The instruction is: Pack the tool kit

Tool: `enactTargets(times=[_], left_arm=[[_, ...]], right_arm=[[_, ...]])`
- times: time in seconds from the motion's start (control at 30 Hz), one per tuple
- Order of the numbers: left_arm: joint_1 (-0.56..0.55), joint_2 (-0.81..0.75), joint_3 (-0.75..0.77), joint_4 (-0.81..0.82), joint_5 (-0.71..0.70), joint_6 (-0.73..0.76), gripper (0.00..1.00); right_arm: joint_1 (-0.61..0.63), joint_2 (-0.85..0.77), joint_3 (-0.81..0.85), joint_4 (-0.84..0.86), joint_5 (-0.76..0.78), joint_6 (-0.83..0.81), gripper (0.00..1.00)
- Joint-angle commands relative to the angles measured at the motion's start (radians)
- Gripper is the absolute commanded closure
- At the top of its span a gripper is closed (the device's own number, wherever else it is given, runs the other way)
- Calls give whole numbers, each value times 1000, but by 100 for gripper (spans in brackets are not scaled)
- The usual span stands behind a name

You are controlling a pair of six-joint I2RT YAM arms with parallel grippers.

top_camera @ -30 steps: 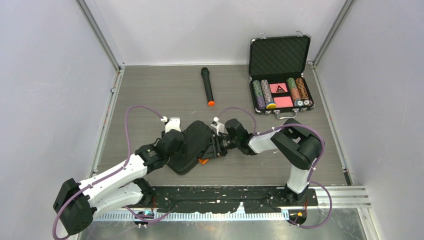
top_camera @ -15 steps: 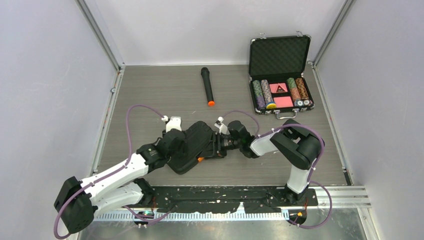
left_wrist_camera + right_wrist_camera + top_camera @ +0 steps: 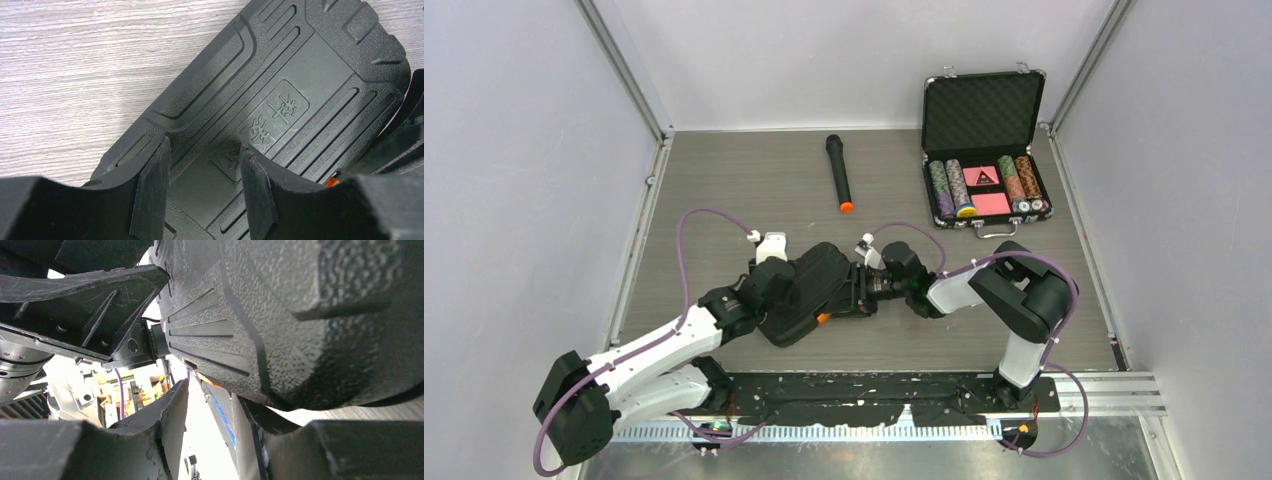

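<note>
Above the grey wood-grain counter (image 3: 724,180), the flat black ribbed plastic tool kit (image 3: 809,290) lies between my arms. At the left wrist, my left jaws rest parted on its lid, likely steadying it. At the right wrist, my right jaws sit at its latch edge; whether they grip, I cannot tell.

White arm links (image 3: 654,350), black joints (image 3: 574,405), purple cables (image 3: 677,262), black claw fingers (image 3: 152,195)

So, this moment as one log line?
case: shut, on table | left gripper: open, on case | right gripper: open, at latch
</note>
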Motion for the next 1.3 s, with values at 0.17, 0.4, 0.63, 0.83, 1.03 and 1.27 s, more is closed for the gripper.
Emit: enactTargets(times=[0.17,0.4,0.63,0.83,1.03,1.27], left_arm=[[-35,107,25,97,290,-73,51],[-34,164,95,99,288,-51,51],[-35,100,133,23,284,11,41],[-63,81,171,-42,230,74,35],[-155,91,232,-130,32,137,28],[-326,214,355,-190,-158,369,21]], right_arm=[[15,-49,132,157,55,-61,59],[-62,-18,222,-21,86,-257,59],[-140,21,287,-112,53,-384,59],[-137,-15,202,10,29,-260,59],[-136,-45,128,-1,85,-275,59],[-221,-185,-21,-60,177,-406,46]])
